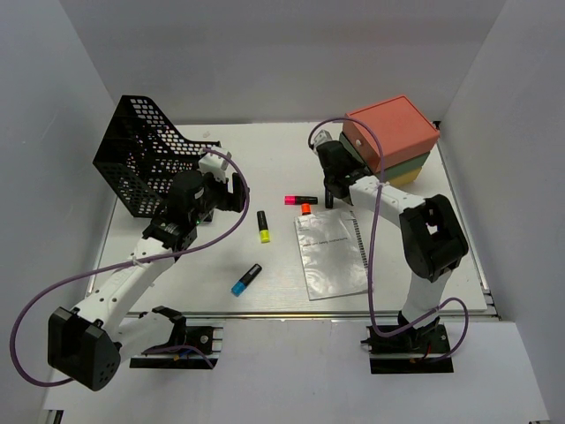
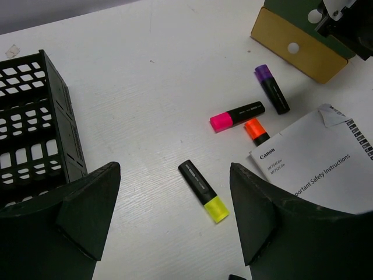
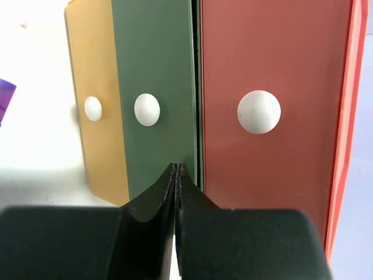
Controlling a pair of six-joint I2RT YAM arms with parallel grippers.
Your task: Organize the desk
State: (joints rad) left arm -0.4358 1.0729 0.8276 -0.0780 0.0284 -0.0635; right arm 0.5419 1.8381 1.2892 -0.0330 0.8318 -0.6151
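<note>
Under both arms lies the white desk, wide, stiff and fixed. I judge it is not to be gripped itself, only the small things on it. The left gripper is spread wide and empty over the yellow highlighter, a light, hard, probably smooth pen, best pinched across its black body. The right gripper is pressed together, with its tips at the seam between the green and coral drawers of the drawer box.
</note>
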